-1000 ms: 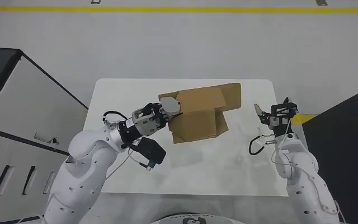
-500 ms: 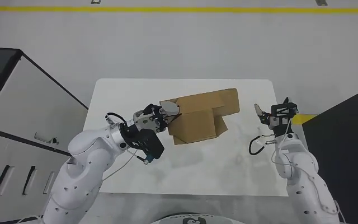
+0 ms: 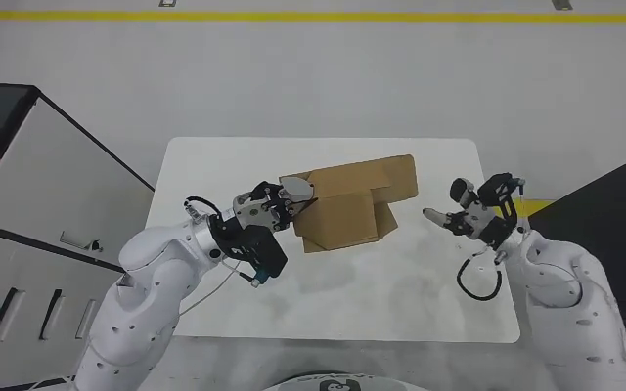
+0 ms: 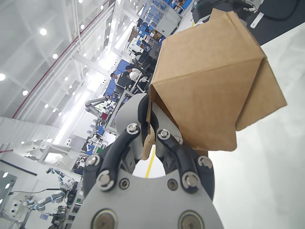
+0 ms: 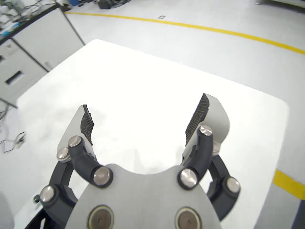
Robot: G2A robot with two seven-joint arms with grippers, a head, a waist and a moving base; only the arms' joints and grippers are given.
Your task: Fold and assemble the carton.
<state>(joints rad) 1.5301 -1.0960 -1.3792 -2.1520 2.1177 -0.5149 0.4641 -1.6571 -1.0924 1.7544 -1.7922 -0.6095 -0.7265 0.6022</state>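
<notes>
Over the white table (image 3: 391, 303), left end effector (image 4: 150, 116) pinches carton (image 3: 347, 200); right end effector (image 5: 144, 107) gapes.

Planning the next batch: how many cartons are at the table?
1. The carton is near the middle of the table, one edge pinched in the left gripper. No other seems hidden.

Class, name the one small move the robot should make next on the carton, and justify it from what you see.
Probably bring the open right gripper across to the free end of the carton: the left gripper is shut on one edge, and the right hangs apart from it.
</notes>
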